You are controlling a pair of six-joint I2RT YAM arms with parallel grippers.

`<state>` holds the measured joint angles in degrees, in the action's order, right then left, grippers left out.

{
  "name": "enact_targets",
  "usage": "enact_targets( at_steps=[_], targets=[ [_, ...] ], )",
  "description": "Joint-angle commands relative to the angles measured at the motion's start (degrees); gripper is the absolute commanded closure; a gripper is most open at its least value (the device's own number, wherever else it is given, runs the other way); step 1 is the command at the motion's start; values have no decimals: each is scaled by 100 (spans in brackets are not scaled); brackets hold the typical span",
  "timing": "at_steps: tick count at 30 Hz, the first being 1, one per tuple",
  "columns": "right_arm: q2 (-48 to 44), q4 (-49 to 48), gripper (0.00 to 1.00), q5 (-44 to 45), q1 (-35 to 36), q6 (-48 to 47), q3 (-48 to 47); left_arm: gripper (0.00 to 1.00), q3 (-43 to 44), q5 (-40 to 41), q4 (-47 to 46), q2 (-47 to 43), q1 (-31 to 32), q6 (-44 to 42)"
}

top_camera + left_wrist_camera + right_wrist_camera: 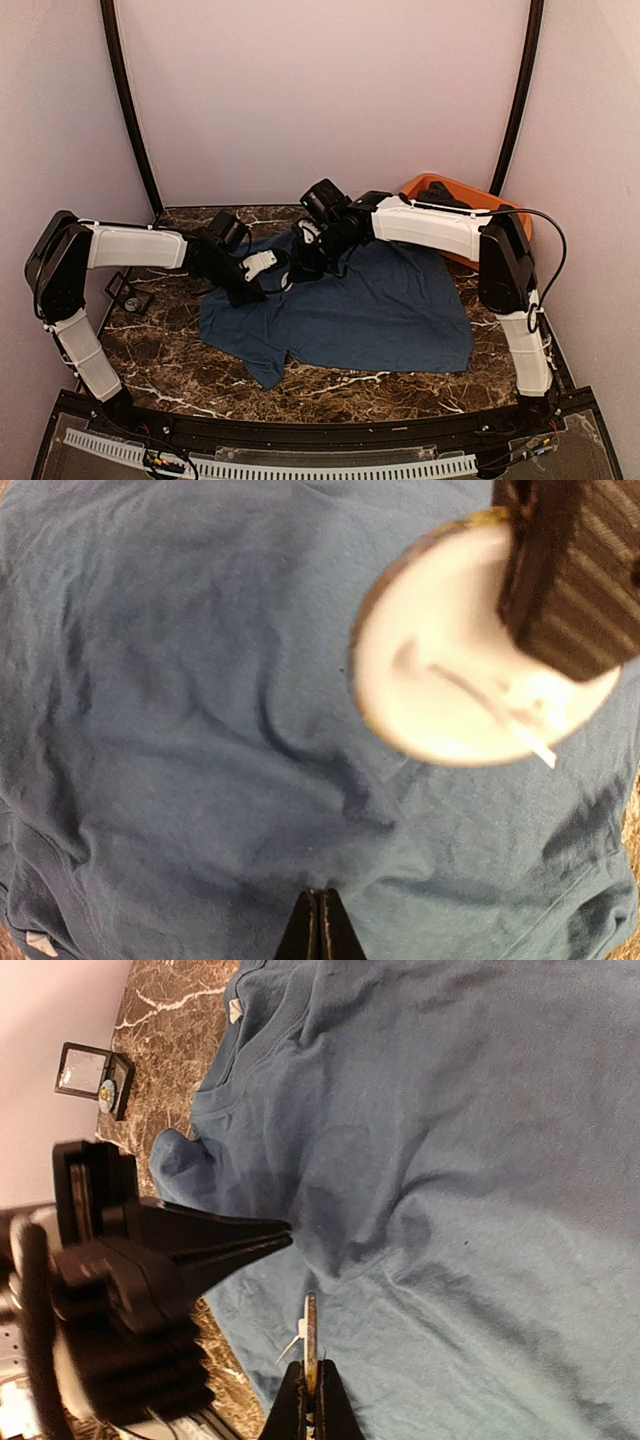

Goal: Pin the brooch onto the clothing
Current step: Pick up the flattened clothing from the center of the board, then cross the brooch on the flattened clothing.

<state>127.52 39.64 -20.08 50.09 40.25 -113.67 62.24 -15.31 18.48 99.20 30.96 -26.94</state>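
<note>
The right claw (310, 1395) is clamped tight on the brooch (450, 670), gripping it by the rim. From the left wrist its back shows: a pale round disc with a darker edge and a thin pin (500, 715) lying across it. There is no writing to read on that back. It hangs just above the shirt (380, 300), over the far left part of the cloth.

The navy shirt lies spread over the middle of the bench (170, 360), rumpled, its right side reaching toward the right edge. A small pale tag (235, 1010) sits at the neckline, too small to read.

The left claw (318, 930) is closed, fingertips pressed together to a point right at a raised fold of the shirt, just beside the brooch. Whether any cloth is caught between them cannot be told.

An orange tub (412, 186) sits at the far right corner with dark things inside, partly hidden behind the right arm. Near the left edge, clear of the shirt, a little black case (92, 1078) stands with its lid up and a small round piece in it, and any marking there is too fine to make out.
</note>
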Motion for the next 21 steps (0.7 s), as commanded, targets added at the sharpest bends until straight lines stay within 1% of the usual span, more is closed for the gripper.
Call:
enact_targets(
  at_steps=[1,4,8,16,21],
  targets=[
    [115,-398,100,-498,-106,341,210,99,56,810,427,-165,259,529],
    [217,-540,100,-798,-167,492,354,99,-12,957,298,-274,312,833],
    [397,-722,100,-1020,-192,649,424,99,-251,1160,-3,-589,425,912],
    [628,-889,100,-1121,-201,906,287,99,-506,1015,-278,-798,498,881],
    [703,-908,100,-1179,-201,1003,169,99,-541,963,-285,-828,542,839]
  ],
)
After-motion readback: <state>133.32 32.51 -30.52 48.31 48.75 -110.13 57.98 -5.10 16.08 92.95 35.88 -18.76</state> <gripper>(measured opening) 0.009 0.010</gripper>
